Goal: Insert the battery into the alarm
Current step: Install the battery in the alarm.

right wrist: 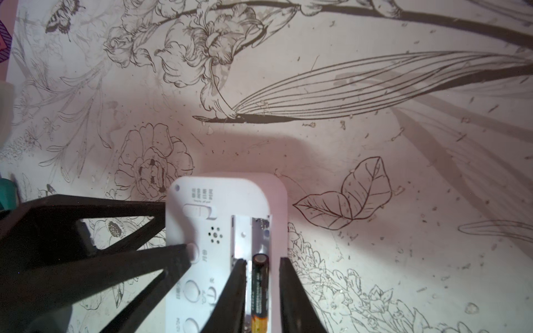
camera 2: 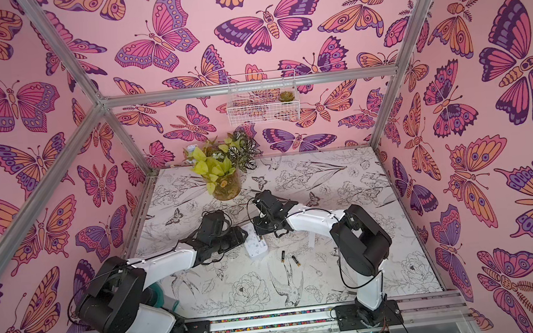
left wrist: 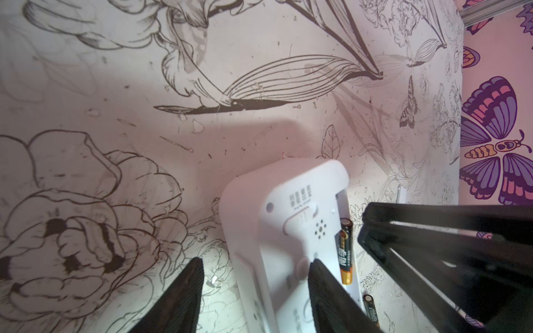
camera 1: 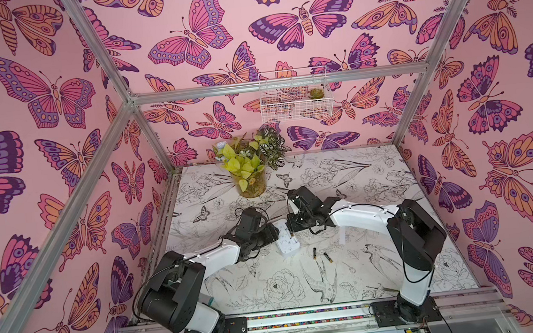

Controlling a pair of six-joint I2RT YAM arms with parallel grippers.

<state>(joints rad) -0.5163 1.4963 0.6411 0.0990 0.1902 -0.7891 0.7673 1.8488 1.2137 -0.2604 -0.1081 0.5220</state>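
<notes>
The white alarm (camera 1: 288,243) (camera 2: 258,246) lies back-up on the table between both arms, its battery slot uncovered. A black and gold battery (right wrist: 259,288) (left wrist: 344,253) rests lengthwise in that slot. My right gripper (right wrist: 263,260) (camera 1: 291,230) straddles it, jaws narrowly apart, with a sliver of white showing on each side of the battery. My left gripper (left wrist: 256,261) (camera 1: 273,236) is open. One of its fingers (right wrist: 184,250) rests on the alarm's back near a round button, while its other finger (left wrist: 187,288) stands off the alarm's edge over the table.
Two loose batteries (camera 1: 314,253) (camera 1: 328,258) lie on the table just to the right of the alarm's front end. A small white strip (camera 1: 342,235) lies by the right forearm. A glass vase of leaves (camera 1: 249,182) stands behind the arms. A wire basket (camera 1: 295,101) hangs on the back wall.
</notes>
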